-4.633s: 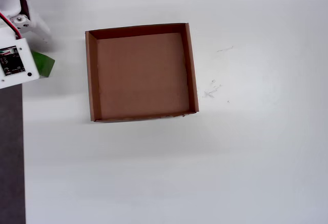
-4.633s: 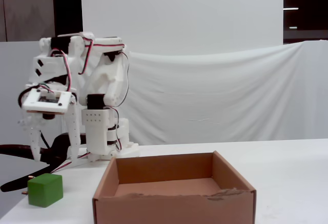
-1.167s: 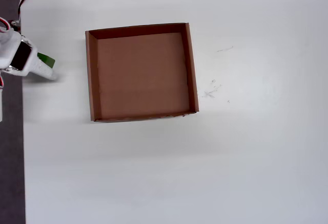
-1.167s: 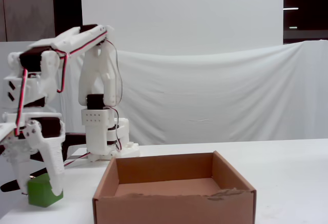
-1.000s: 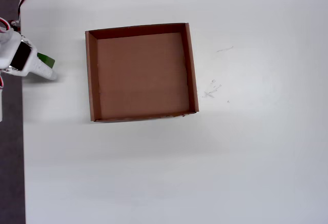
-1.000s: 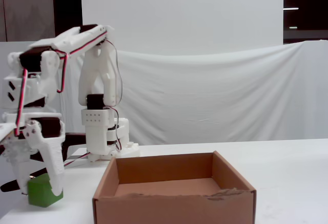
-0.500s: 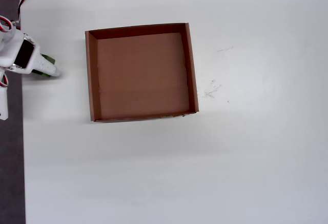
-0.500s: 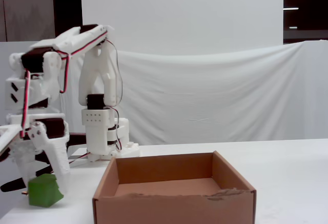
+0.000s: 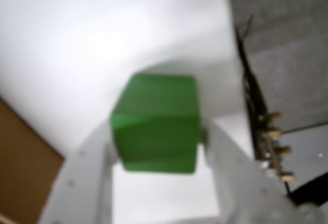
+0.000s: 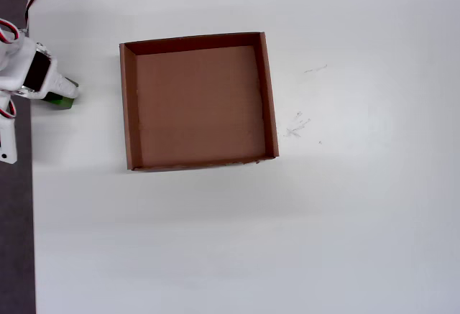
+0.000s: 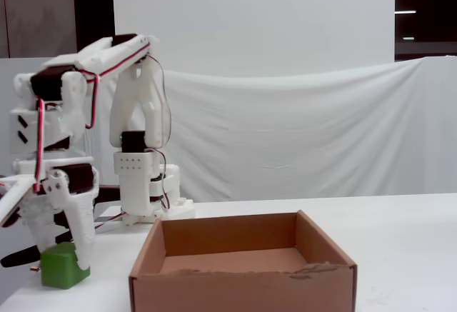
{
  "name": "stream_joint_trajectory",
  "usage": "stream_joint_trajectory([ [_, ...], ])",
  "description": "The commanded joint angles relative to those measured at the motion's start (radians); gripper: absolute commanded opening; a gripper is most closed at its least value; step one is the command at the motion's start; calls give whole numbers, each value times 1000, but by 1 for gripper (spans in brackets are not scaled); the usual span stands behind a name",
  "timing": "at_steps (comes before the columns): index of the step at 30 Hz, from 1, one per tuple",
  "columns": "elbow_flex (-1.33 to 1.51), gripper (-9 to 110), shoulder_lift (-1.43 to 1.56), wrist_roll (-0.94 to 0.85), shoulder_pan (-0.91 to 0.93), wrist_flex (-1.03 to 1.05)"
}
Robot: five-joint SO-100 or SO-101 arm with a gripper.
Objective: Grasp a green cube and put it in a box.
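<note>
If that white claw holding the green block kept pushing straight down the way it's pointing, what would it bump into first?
Most likely the white table. The gripper points downward, closed around the green cube, which appears at or barely above the tabletop beside the box, so nothing else lies in between.
</note>
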Motion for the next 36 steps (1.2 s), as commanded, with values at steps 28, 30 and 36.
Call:
stream_joint_trajectory([
  [28,-78,12,276,-52,-103,98],
  [30,-84,12,308,-77,-124,118],
  [36,-95,13,426,-150,-209,215],
])
